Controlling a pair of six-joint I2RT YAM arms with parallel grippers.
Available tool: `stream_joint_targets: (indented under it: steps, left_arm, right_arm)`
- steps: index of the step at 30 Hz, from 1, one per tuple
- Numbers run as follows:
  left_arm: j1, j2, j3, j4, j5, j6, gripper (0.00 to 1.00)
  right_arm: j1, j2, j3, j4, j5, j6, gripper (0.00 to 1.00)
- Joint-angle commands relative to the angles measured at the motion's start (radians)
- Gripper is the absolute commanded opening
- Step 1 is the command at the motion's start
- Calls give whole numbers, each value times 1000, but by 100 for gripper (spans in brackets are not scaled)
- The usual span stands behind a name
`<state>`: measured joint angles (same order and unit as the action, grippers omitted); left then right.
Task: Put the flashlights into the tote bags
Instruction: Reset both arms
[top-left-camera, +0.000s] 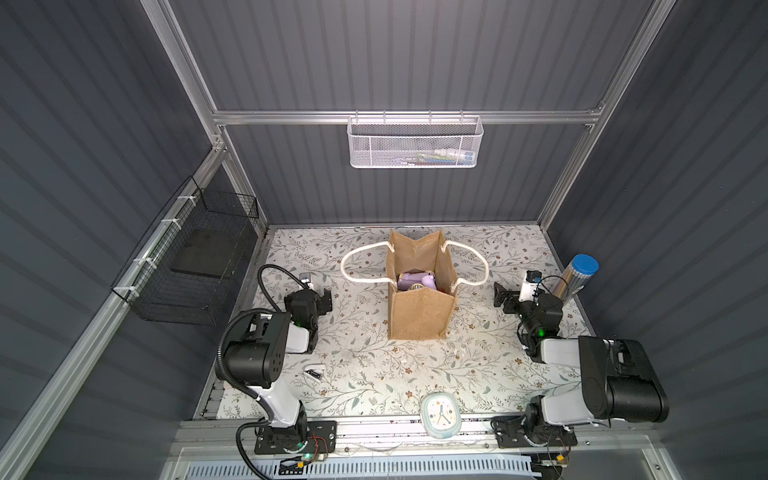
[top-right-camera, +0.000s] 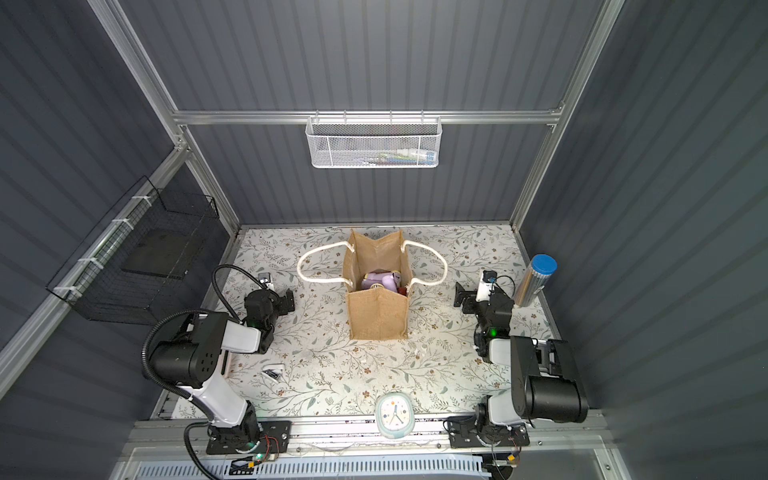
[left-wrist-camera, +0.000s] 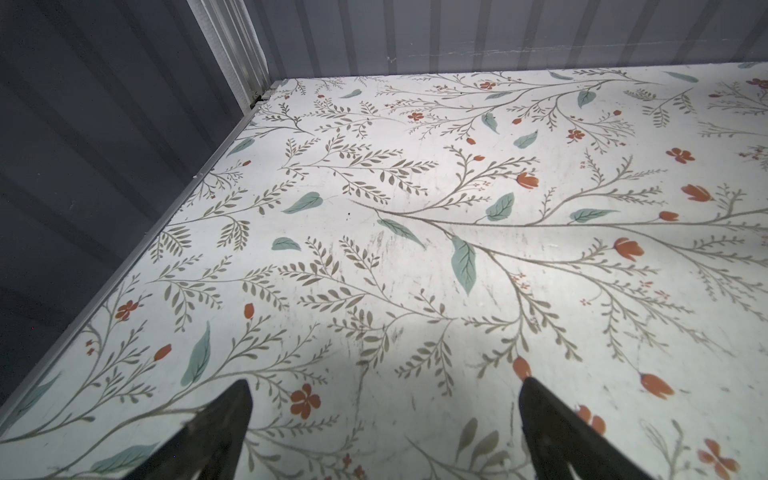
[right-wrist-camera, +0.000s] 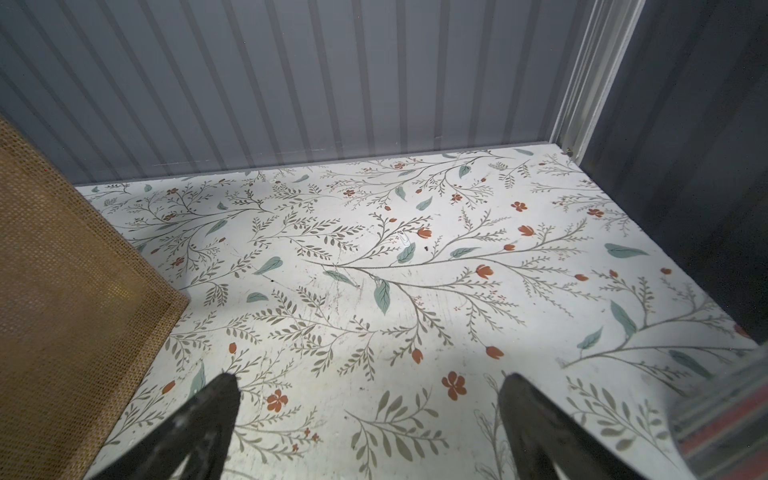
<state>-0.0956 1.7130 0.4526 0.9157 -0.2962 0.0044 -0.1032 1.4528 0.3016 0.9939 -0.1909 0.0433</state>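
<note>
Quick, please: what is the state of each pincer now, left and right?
Left pincer: open, holding nothing.
Right pincer: open, holding nothing.

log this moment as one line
tote bag: upright, open | flashlights: lavender ones inside tote bag | left end effector: open, empty | right end effector: open, empty, beside tote bag
</note>
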Motion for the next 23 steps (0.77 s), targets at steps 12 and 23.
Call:
stream_joint_targets:
  steps: [12, 23]
  left_arm:
    - [4, 3, 15, -2, -9, -12, 100]
    - [4, 4, 14, -1, -8, -12, 100]
  right_arm:
    - [3, 9, 19, -4, 5, -3, 99]
    - [2, 7, 3, 26, -38, -20, 99]
